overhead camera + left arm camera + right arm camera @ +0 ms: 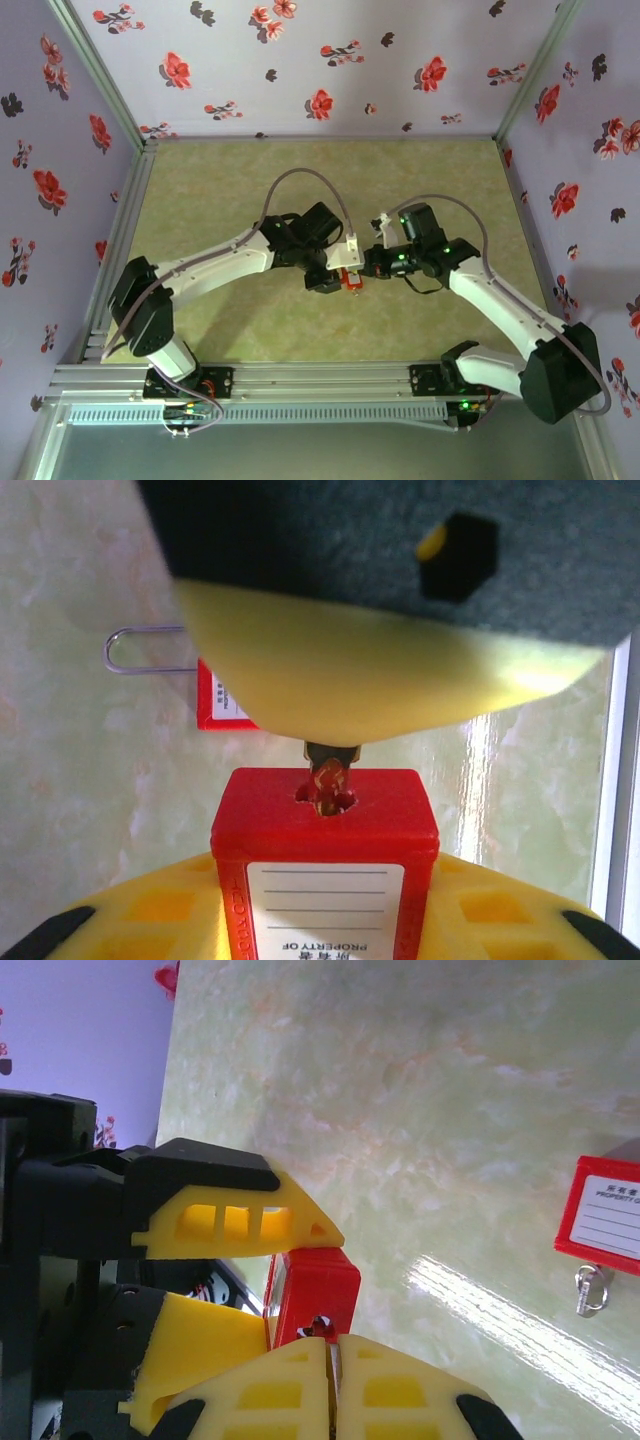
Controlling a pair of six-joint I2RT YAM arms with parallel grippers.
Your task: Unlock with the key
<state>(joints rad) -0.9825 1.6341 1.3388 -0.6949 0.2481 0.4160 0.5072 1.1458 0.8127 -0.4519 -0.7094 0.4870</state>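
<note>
Lock (325,825) sat clamped in the partly open left gripper (322,912), keyhole (326,798) toward the right gripper (335,1360), which was pinched shut on the key (328,768), seated in keyhole for turning.

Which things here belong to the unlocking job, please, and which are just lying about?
In the job: padlock, held by the left gripper; key in its keyhole, pinched by the right gripper.
Lying about: spare padlock on the table, spare key at its base.

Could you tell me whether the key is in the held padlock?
In: the small brass key is inserted into the top face of the red plastic padlock.
</note>
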